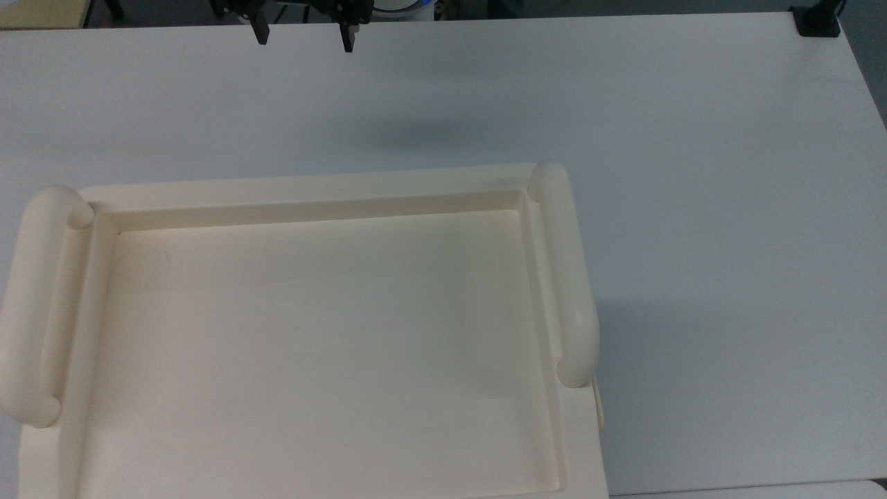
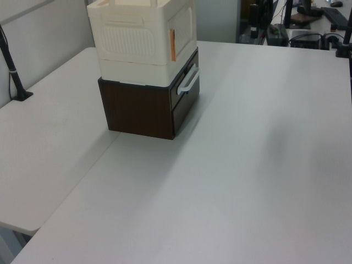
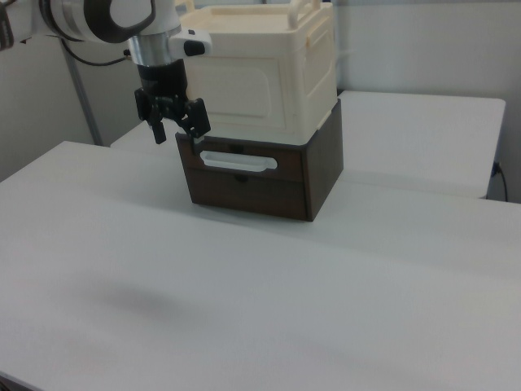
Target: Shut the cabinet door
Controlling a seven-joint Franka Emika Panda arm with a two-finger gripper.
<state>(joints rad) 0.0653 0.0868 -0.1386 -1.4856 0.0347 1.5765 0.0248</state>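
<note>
The big cream plastic cabinet (image 3: 264, 77) is seen stacked on a dark brown wooden drawer box (image 3: 264, 175) on the white tabletop (image 3: 244, 293). Its thin flat cream cabinet door (image 3: 236, 90) is seen flat against the front. The black gripper (image 3: 175, 134) is held open and empty, well out in front of the door at the right view's left, not touching it.

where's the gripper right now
In the top view the gripper hangs open at the top edge, above the white table and well clear of the cabinet; in the right view it is left of the cabinet.
</note>
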